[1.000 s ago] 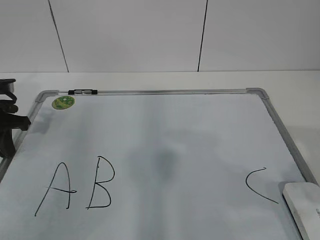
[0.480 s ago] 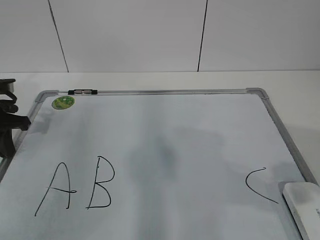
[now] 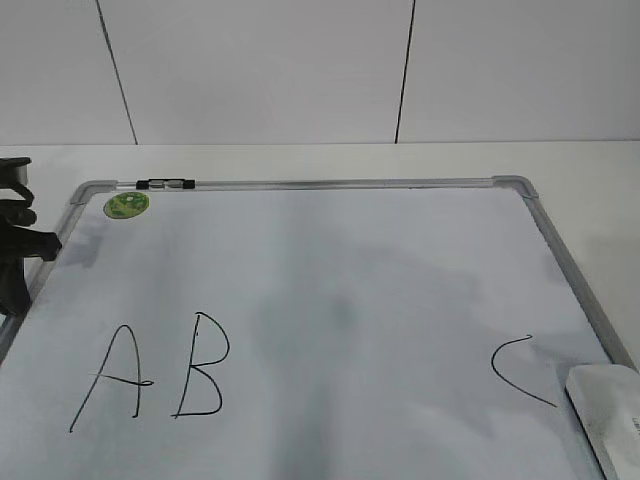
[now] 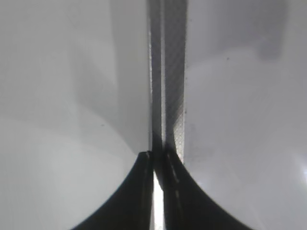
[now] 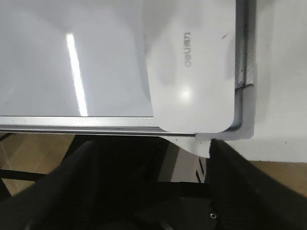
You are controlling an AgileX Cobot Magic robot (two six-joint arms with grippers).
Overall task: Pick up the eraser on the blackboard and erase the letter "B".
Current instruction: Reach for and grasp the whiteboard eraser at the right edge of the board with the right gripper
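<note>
The blackboard [image 3: 340, 250] is a white dry-erase board with a grey frame, lying flat. The letter "B" [image 3: 200, 368] is drawn in thin black marker at its near left, just right of an "A" [image 3: 112, 378]. The white eraser [image 3: 608, 415] lies on the board's near right corner, partly cut off by the picture's edge. In the right wrist view the eraser [image 5: 192, 67] lies just ahead of my right gripper [image 5: 153, 148], which is open and empty above the board's corner. My left gripper [image 4: 158, 155] is shut and empty over the board's left frame [image 4: 168, 72].
A "C" [image 3: 520, 370] is drawn just left of the eraser. A small black-and-silver marker [image 3: 165, 184] lies on the far frame, with a round green sticker [image 3: 127, 205] beside it. The left arm [image 3: 15, 250] sits at the board's left edge. A white wall stands behind.
A shadow has spread over the right and middle of the board and now darkens the eraser. The left arm, the eraser and the letters have not moved.
</note>
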